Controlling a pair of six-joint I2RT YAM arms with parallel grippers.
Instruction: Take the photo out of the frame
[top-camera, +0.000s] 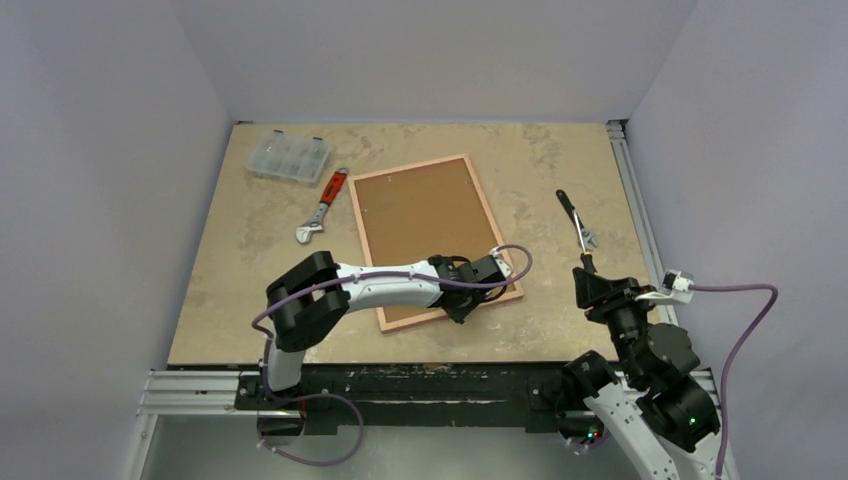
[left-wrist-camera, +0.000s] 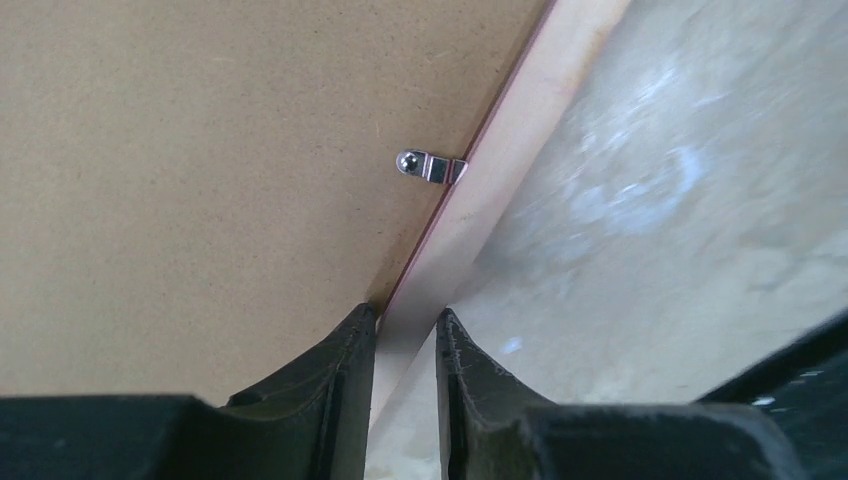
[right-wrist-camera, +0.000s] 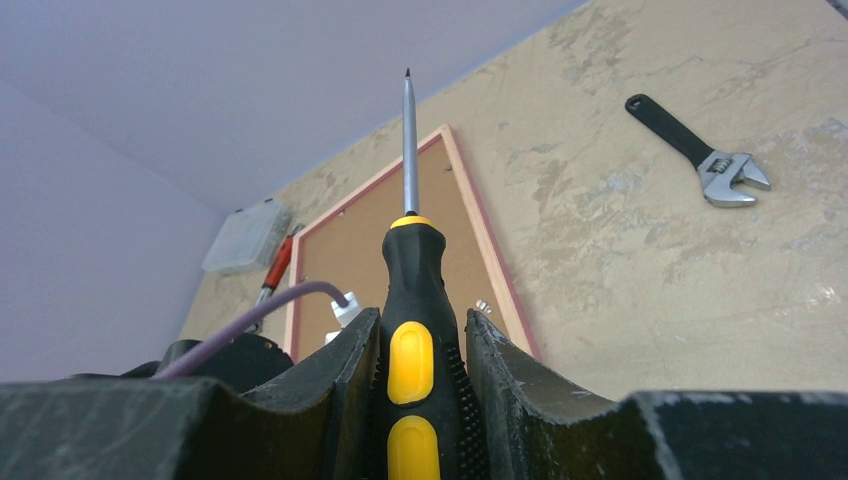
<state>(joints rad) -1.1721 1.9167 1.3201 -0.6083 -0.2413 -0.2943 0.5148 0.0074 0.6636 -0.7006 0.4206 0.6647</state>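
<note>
At the middle of the tabletop (top-camera: 560, 160) the frame (top-camera: 415, 215) lies face down, brown fibreboard back up. Its long axis runs roughly from 5 o'clock to 11 o'clock in the overhead view. Near the middle of its 5 o'clock side the left end effector (left-wrist-camera: 405, 335) straddles the pale rim, fingers close against both sides, near a small metal clip (left-wrist-camera: 430, 166); whether it pinches, I cannot tell. Toward 4 o'clock, off the frame, the right end effector (right-wrist-camera: 422, 330) grips a black-and-yellow screwdriver (right-wrist-camera: 412, 290).
</note>
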